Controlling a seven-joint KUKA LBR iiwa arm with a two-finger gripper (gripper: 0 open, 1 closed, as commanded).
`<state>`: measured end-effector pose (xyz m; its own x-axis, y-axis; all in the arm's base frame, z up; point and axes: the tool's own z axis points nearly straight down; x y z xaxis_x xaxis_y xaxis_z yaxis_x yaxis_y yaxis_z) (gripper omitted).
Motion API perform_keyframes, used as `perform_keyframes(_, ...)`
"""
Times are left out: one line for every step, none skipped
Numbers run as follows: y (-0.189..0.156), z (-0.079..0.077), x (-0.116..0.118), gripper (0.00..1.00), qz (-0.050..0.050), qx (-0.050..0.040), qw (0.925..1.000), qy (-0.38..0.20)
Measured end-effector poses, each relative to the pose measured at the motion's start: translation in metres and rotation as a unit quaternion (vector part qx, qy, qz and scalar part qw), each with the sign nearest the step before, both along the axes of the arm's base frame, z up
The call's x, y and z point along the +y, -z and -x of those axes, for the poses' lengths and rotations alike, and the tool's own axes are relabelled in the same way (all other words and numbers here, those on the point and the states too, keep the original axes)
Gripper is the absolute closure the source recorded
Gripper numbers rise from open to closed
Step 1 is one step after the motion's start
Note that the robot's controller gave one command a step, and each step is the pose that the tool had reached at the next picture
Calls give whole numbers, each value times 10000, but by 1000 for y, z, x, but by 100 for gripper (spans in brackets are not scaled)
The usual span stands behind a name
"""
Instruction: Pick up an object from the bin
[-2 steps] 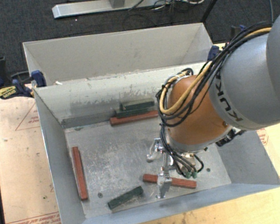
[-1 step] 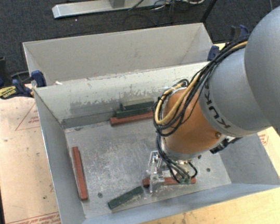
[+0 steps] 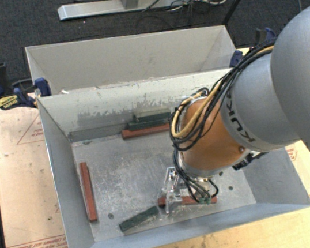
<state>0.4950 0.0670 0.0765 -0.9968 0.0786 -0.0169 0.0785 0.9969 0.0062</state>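
My gripper (image 3: 171,196) is low at the bin's front, right of the middle, under the orange wrist cover. It stands directly over a red-brown bar (image 3: 207,200) that lies flat on the floor; the bar's ends stick out on either side of it. A dark green bar (image 3: 139,220) lies just left of the gripper, slanting along the front wall, its right end close to the gripper.
Another red-brown bar (image 3: 87,191) lies along the left wall. At the back wall a red-brown bar (image 3: 145,130) lies beside a dark green bar (image 3: 153,117). The arm and its cables cover the bin's right side.
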Motion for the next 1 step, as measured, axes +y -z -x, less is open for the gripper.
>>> perform_keyframes(-132, -3, -18, 100, 21, 74, 9999, -140)
